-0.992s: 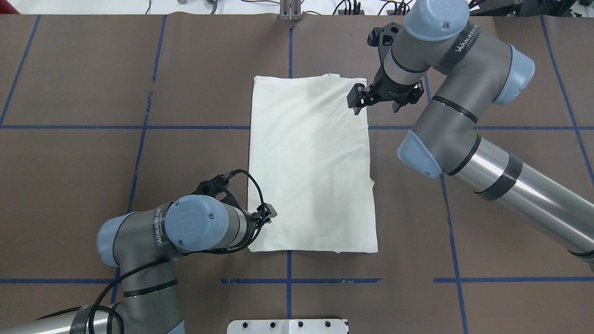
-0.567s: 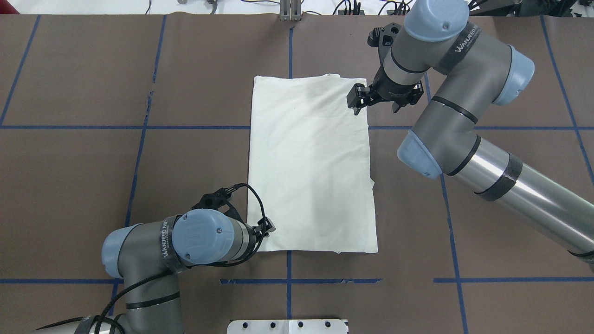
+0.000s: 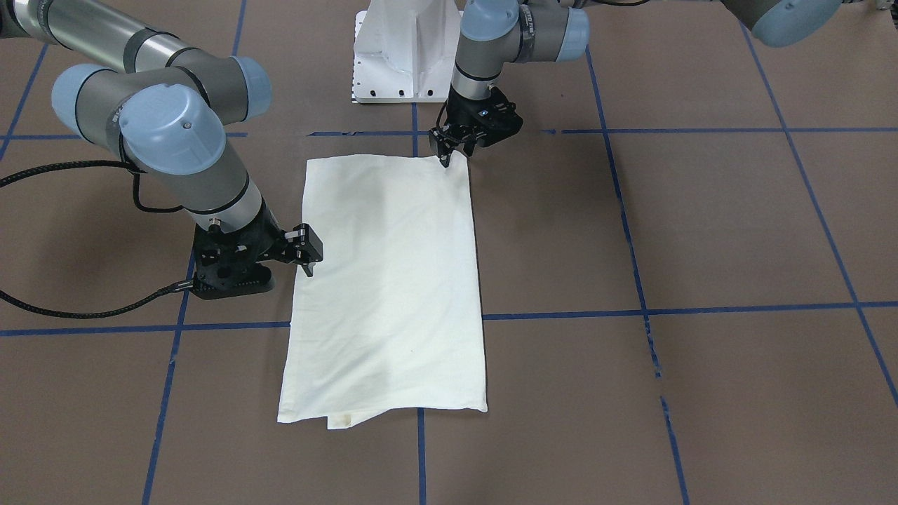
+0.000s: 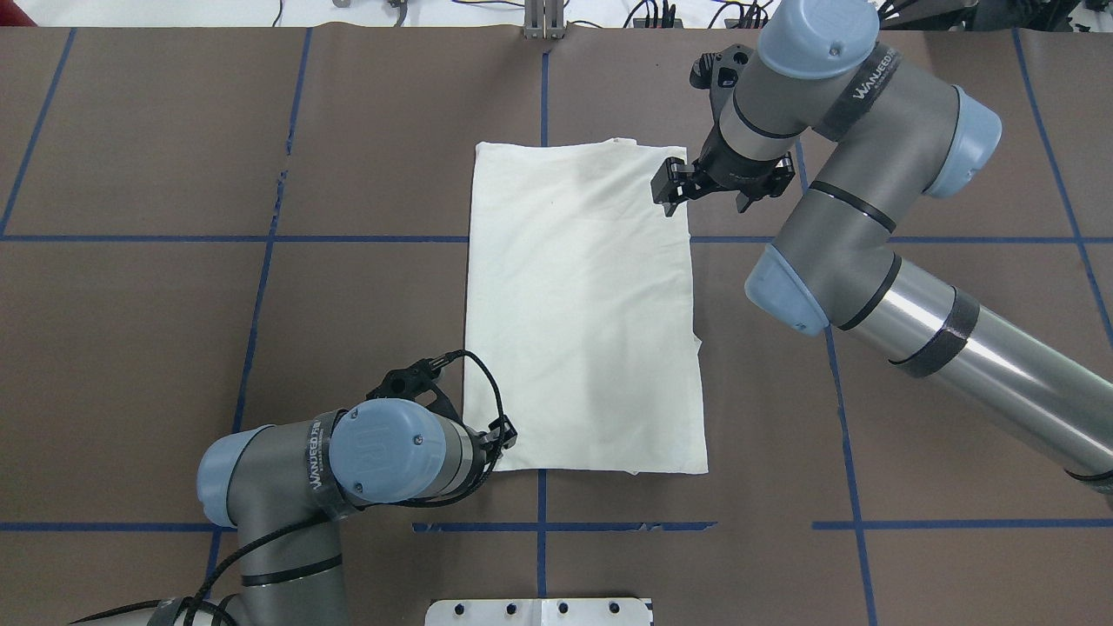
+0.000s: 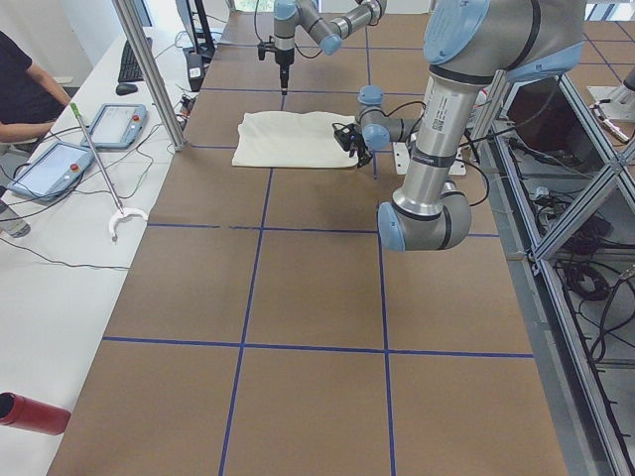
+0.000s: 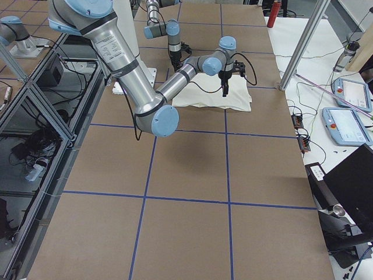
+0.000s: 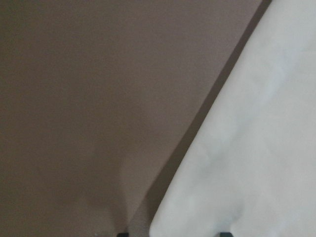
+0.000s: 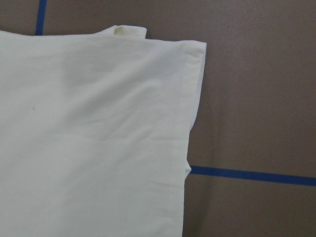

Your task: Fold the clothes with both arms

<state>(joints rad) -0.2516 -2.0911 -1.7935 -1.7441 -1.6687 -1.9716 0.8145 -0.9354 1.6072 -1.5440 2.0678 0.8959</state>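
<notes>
The cream T-shirt (image 4: 583, 304) lay folded long, mid-table (image 4: 130, 348). The left gripper (image 4: 503, 432), jaws apart, sat at its corner nearest the robot. The right gripper (image 4: 674, 187) hung over a far corner, wide open. The next move was probably to pinch both corners and fold.

The T-shirt (image 4: 583, 304) is matt cream cloth, faintly creased. The table (image 4: 956, 130) has a matt brown, paper-like cover crossed by blue tape lines (image 4: 365, 238). The right arm (image 4: 869, 217) and left arm (image 4: 278, 469) show glossy silver metal tubes, matt grey casings and smooth light-blue caps (image 4: 383, 450).
</notes>
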